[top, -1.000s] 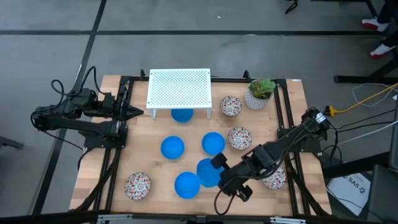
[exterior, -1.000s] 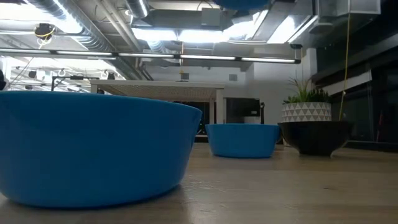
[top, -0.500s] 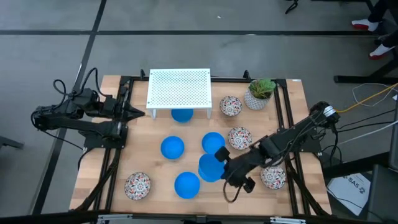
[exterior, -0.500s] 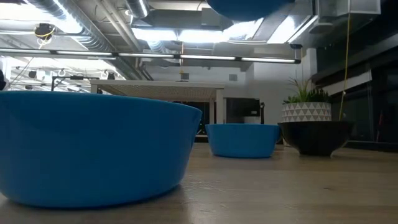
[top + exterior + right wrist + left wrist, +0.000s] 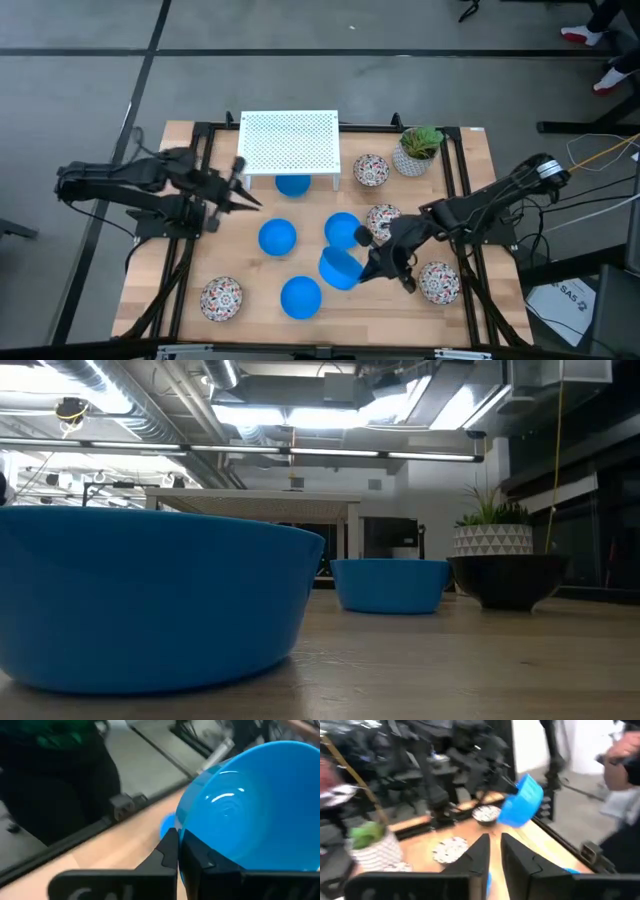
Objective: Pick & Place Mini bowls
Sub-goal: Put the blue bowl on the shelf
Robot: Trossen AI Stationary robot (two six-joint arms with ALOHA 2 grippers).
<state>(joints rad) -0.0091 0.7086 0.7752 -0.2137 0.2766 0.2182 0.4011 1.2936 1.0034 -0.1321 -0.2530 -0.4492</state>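
While the right gripper (image 5: 362, 268) pinches the rim of a blue mini bowl (image 5: 338, 268), that bowl hangs tilted above the table (image 5: 240, 275), well in front of the white perforated rack (image 5: 288, 143). Left of the rack's front edge, the left gripper (image 5: 252, 203) shows a narrow gap between its fingers and holds nothing.

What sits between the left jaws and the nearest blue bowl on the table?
Nothing visible does. The left gripper hangs over bare wood, and the nearest blue bowl lies just beyond its tips with open table between them. The right gripper is shut on another blue bowl's rim, off to the side.
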